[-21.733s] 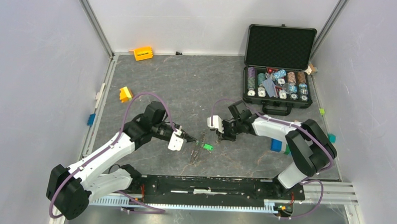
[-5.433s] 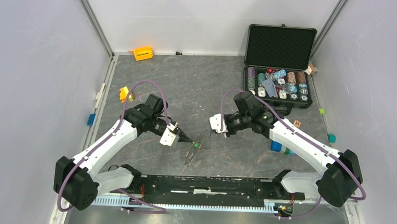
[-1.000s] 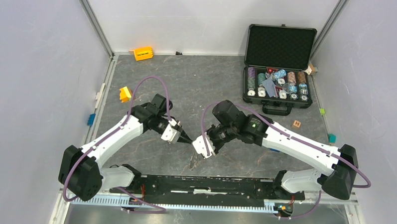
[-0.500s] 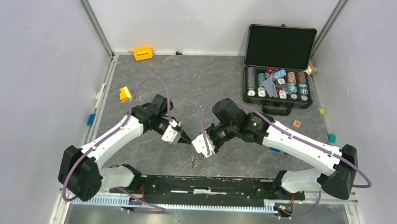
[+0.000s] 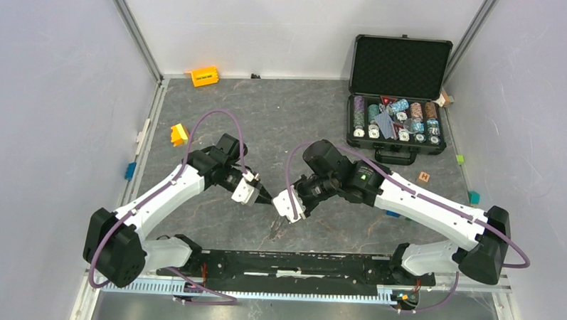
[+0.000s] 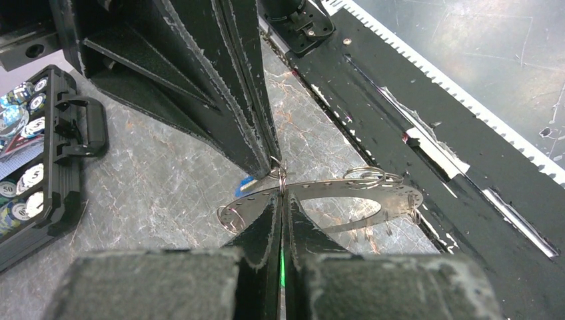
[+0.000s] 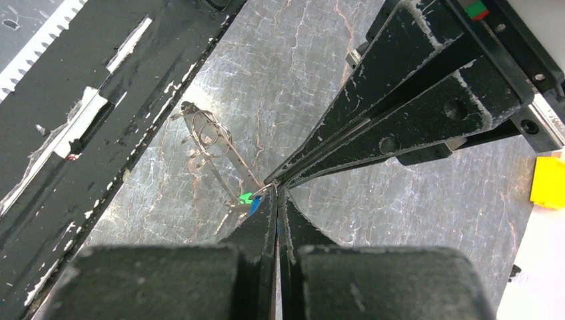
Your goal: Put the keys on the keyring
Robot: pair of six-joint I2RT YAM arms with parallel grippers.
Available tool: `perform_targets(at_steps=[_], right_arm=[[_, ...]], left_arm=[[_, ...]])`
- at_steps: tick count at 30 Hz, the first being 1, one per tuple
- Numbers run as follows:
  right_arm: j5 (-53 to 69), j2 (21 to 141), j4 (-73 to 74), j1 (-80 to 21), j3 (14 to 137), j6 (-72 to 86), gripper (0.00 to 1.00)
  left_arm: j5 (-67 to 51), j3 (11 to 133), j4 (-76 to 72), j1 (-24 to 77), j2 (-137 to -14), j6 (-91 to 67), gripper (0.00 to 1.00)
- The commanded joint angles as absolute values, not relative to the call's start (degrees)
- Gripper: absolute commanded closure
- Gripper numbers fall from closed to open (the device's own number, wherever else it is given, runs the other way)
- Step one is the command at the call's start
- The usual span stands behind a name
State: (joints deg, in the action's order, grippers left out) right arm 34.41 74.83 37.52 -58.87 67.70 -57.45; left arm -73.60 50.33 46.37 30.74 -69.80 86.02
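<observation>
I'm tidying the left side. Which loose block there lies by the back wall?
The orange block, beside the back wall. The yellow block lies farther forward, near the left arm's cable; the blue block farther still.

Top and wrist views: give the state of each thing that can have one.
Case: open.
Keyring: held up, tilted.
Left gripper: fingers shut on keyring.
Right gripper: fingers shut at keyring's edge.
Keys: at the fingertips; threaded or not, cannot tell.
</observation>
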Motion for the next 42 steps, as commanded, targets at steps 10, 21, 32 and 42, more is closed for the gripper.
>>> perform_targets(at_steps=[10, 21, 32, 42], right_arm=[[34.05, 75.5, 29.26, -58.45, 66.44, -53.03, 1.0], [34.45, 77.46, 31.09, -57.74, 67.09, -54.96, 1.0], [27.27, 78.01, 36.82, -58.56, 71.95, -60.53, 1.0], [19.43, 78.49, 39.66, -62.68, 74.72, -62.69, 1.0]], left_arm=[[-76.59, 51.74, 45.5, 31.04, -66.89, 87.12, 0.98], [-78.32, 50.47, 45.49, 31.09, -65.84, 88.37, 0.98], [-78.9, 49.66, 45.44, 31.05, -66.59, 87.74, 0.98], [-79.29, 49.93, 45.47, 31.05, -67.25, 87.28, 0.98]])
